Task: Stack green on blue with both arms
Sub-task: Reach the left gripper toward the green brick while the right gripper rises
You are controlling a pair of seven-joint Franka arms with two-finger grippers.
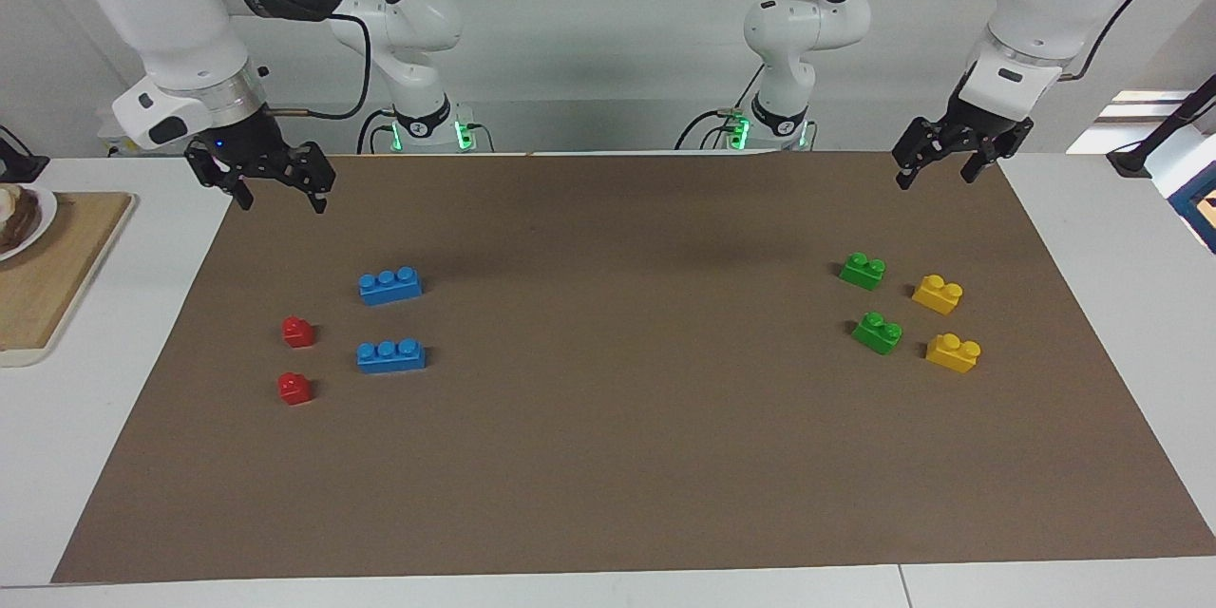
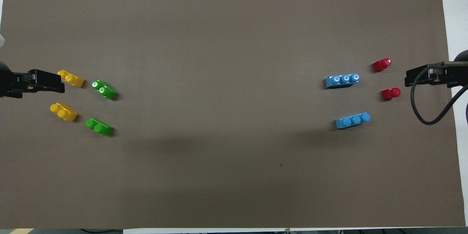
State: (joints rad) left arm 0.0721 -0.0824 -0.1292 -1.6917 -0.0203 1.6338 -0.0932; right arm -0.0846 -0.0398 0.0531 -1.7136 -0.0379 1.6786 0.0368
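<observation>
Two green bricks (image 1: pixel 863 270) (image 1: pixel 877 332) lie on the brown mat toward the left arm's end; they also show in the overhead view (image 2: pixel 99 127) (image 2: pixel 104 89). Two blue bricks (image 1: pixel 390 286) (image 1: pixel 391 355) lie toward the right arm's end, also seen from overhead (image 2: pixel 353 121) (image 2: pixel 342 80). My left gripper (image 1: pixel 938 177) (image 2: pixel 60 82) hangs open and empty in the air over the mat's edge at its own end, apart from the green bricks. My right gripper (image 1: pixel 281 198) (image 2: pixel 407 77) hangs open and empty over the mat's edge at its end, apart from the blue bricks.
Two yellow bricks (image 1: pixel 938 294) (image 1: pixel 953 352) lie beside the green ones, toward the left arm's end. Two red bricks (image 1: pixel 298 332) (image 1: pixel 294 389) lie beside the blue ones. A wooden board (image 1: pixel 47 275) with a plate lies off the mat at the right arm's end.
</observation>
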